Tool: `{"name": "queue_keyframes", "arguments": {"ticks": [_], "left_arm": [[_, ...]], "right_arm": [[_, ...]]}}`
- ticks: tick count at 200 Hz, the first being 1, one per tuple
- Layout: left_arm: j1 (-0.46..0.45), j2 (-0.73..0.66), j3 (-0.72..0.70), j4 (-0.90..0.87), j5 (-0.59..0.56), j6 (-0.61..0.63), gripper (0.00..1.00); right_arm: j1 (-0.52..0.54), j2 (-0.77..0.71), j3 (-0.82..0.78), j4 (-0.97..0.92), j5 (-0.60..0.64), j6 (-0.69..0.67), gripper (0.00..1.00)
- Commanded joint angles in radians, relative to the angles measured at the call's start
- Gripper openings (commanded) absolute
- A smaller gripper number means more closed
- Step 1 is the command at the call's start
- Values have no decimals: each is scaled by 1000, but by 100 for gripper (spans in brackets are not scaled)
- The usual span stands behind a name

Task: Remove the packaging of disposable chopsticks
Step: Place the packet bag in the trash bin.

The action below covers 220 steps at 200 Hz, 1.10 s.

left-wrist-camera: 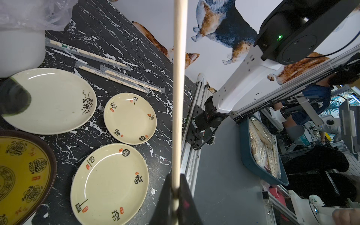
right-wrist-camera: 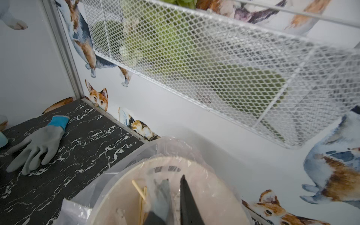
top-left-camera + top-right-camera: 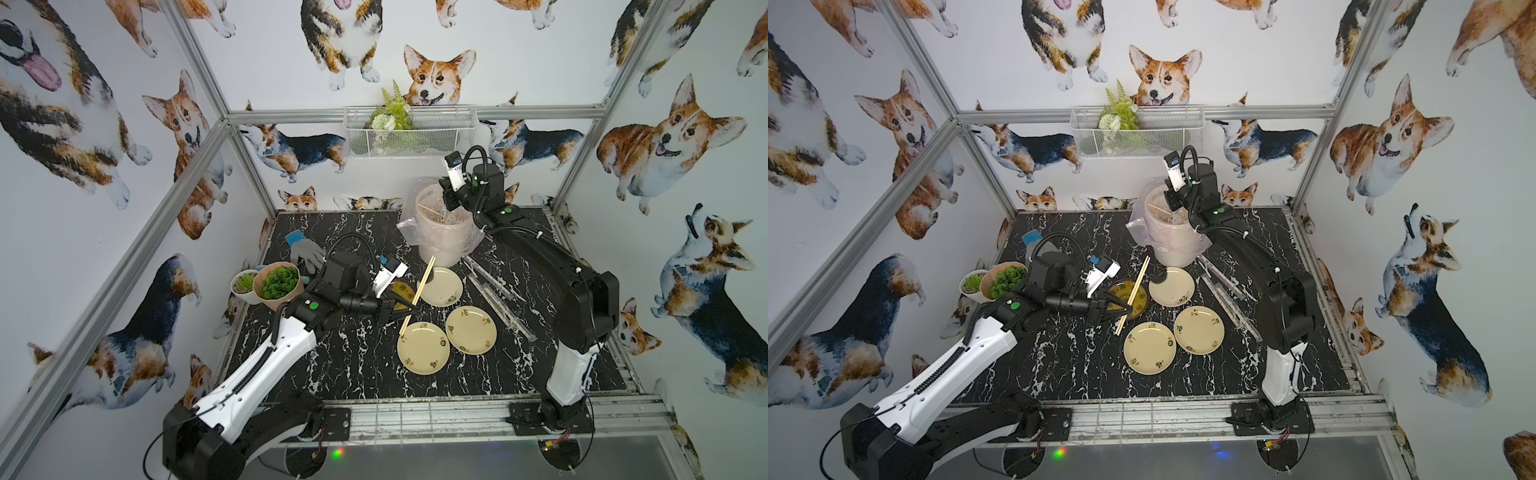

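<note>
Left pincer (image 1: 176, 183) is clenching the bare disposable chopsticks (image 3: 419, 291) over the plates (image 3: 423, 348); right pincer (image 2: 174, 180) is hanging parted above the lined bin (image 3: 440, 249). We're seeing filled packaging (image 1: 93, 55) lying near the surface's (image 3: 332, 374) right edge, reading 双枪 beside a green butterfly.

Back of the table (image 3: 353, 374), my bin (image 3: 440, 253) stood beneath the wall basket (image 3: 436, 137). Three plates (image 3: 423, 348) lay before it, with wrapped chopsticks (image 1: 87, 54) to my right of them, a bowl (image 1: 19, 165) to my left, potted plants (image 3: 276, 284) farther left, and a glove (image 3: 305, 251) behind those.
</note>
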Motion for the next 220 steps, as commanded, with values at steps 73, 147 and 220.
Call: {"name": "queue_keyframes", "arguments": {"ticks": [73,147,220], "left_arm": [[3,32,16,-11,-1,33,0],[3,65,18,-12,11,35,0],[4,60,7,-6,0,30,0]], "right_arm": [[-1,-41,186,-633,-86,259,67],[-19,-56,218,-878,-56,306,57],[-87,-47,192,-967,-62,344,55]]}}
